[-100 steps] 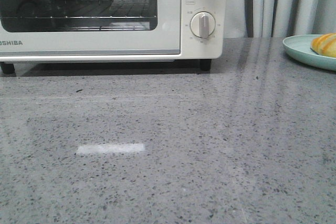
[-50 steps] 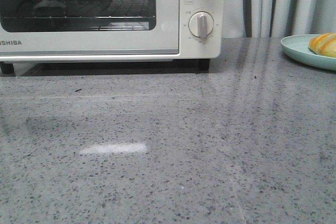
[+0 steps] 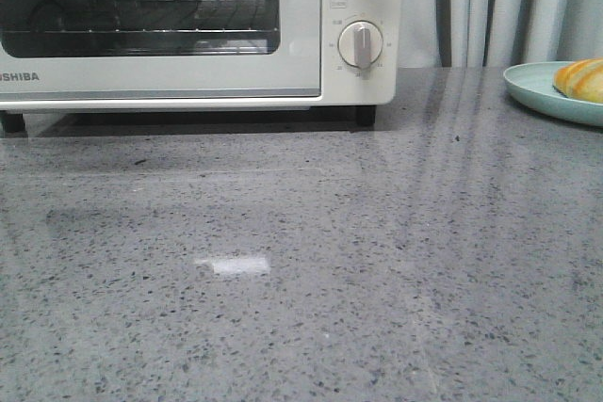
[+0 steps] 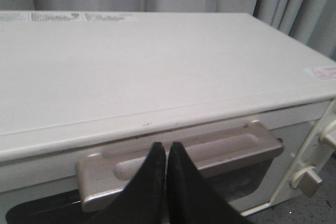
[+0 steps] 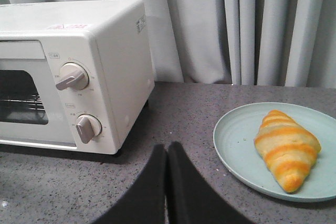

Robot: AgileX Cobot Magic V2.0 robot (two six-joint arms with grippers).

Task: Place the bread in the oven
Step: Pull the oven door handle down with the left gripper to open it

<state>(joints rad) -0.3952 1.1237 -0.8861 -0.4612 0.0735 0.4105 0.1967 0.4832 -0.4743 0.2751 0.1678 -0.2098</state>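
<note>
One bread near plate edge.

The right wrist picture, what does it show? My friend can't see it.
A striped golden-orange croissant roll lies on a round pale green plate on a grey speckled counter. Beside the plate stands a cream-white toaster oven with two dials, its door closed. The black right pincer is shut, holding nothing.

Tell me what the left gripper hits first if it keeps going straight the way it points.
Most likely the handle on the door of the oven: the left gripper, fingers together, points right at its middle. How much gap remains is hard to judge from the wrist view.
</note>
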